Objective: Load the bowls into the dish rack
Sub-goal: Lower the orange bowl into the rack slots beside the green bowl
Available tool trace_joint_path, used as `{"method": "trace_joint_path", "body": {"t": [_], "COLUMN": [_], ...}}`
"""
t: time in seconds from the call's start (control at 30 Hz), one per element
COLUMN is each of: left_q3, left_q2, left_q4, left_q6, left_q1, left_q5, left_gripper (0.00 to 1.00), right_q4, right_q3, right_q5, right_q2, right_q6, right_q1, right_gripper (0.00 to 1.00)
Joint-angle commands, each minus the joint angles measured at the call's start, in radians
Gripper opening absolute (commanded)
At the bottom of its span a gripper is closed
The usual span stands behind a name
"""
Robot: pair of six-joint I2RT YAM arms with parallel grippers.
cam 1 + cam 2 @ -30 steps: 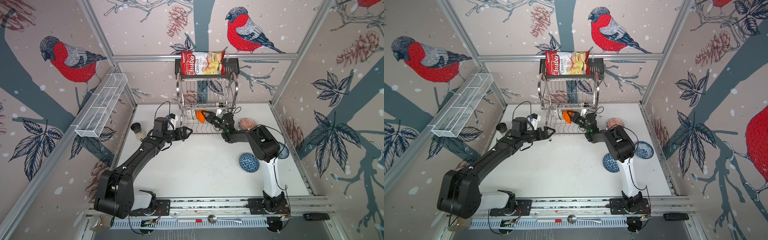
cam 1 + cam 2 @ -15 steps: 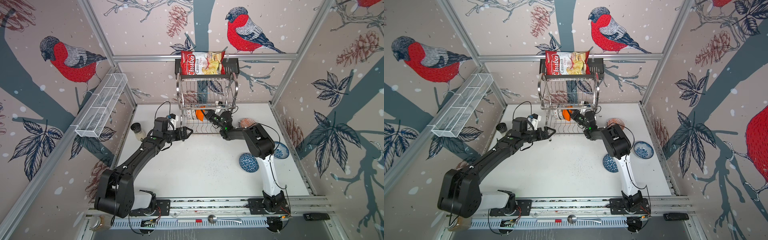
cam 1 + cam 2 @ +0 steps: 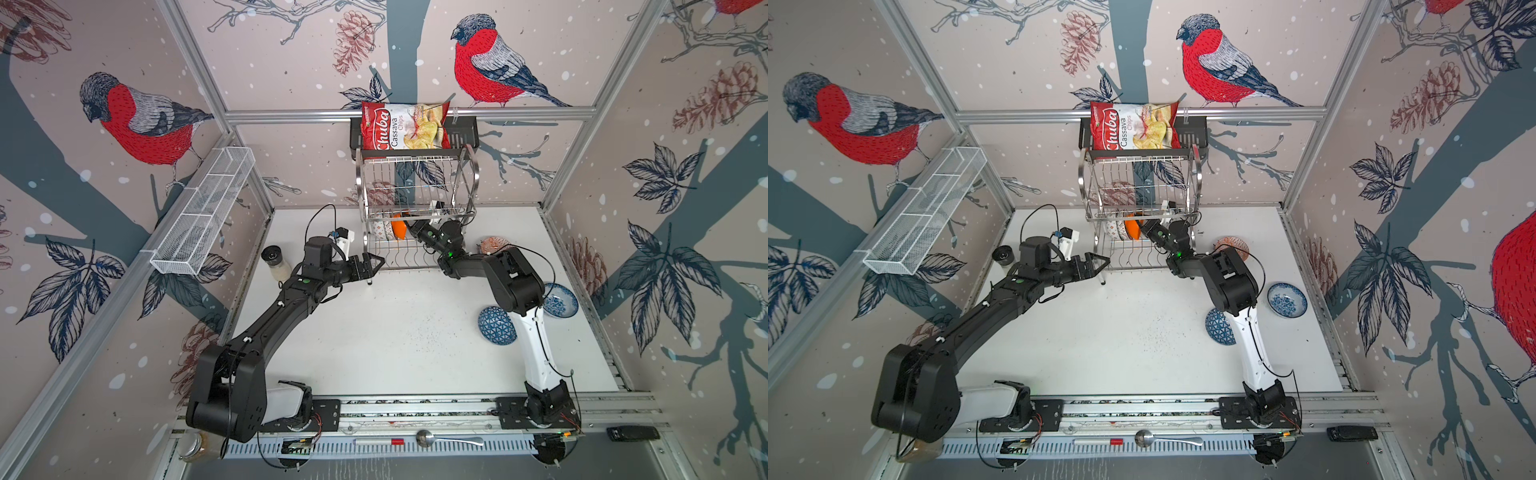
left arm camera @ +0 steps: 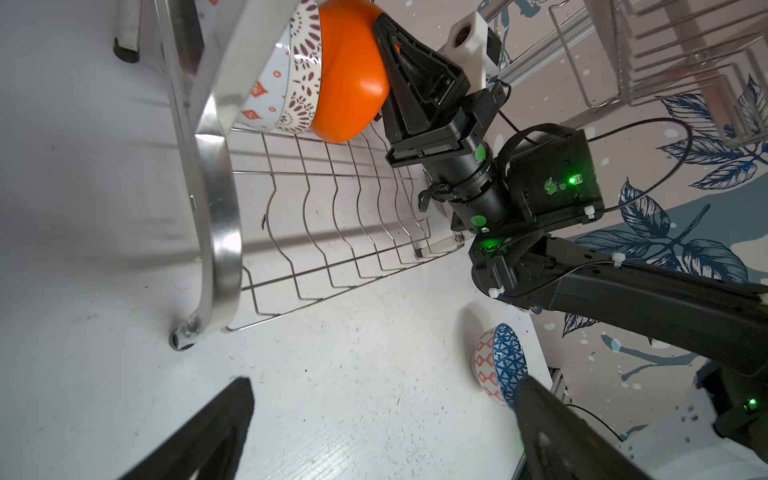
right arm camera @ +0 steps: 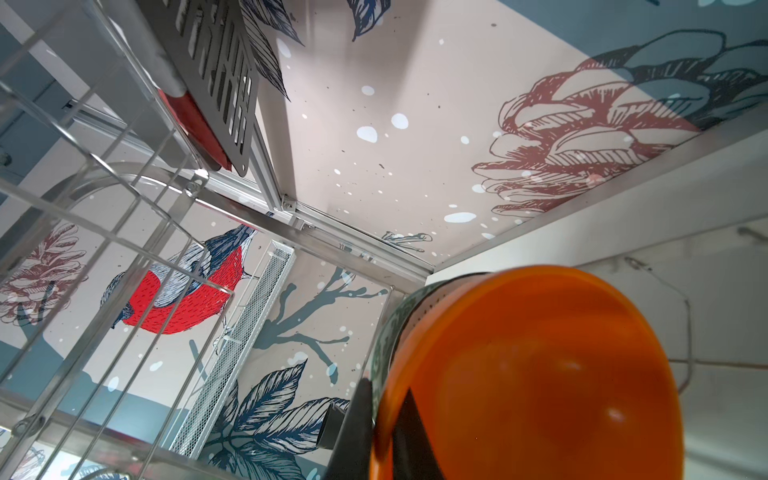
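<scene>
The orange bowl (image 4: 345, 75) stands on edge against patterned bowls (image 4: 303, 62) on the dish rack's (image 4: 218, 249) lower shelf.

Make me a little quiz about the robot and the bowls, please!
1. True or false: the orange bowl is in the lower level of the rack.
2. Pick one: which jaws are shut on the orange bowl? A. the left jaws B. the right jaws C. neither
3. Count: how many bowls lie on the table, outside the rack?

Key
1. True.
2. B, the right jaws.
3. Three: the red-patterned bowl, the blue-triangle bowl and the blue-flowered bowl.
</scene>
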Motion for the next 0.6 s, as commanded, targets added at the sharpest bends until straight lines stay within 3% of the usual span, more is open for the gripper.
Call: {"method": "trace_joint_path", "body": {"t": [0.0, 0.57], "left_q3": [-0.022, -0.044], "left_q2": [-0.024, -0.052], "left_q4": [0.108, 0.15], "left_q6": [-0.027, -0.046], "left_q1": [0.004, 0.008], "left_q5": [0.017, 0.023], "left_gripper": [0.98, 0.98], "right_q4": [0.027, 0.022], "right_q3": [0.011, 0.002], "right_q5": [-0.017, -0.034], "right_q2": [0.008, -0.004], "right_q6": [0.01, 0.009], "right_q1": [-0.001, 0.009], "right_gripper": [0.0, 0.02]}}
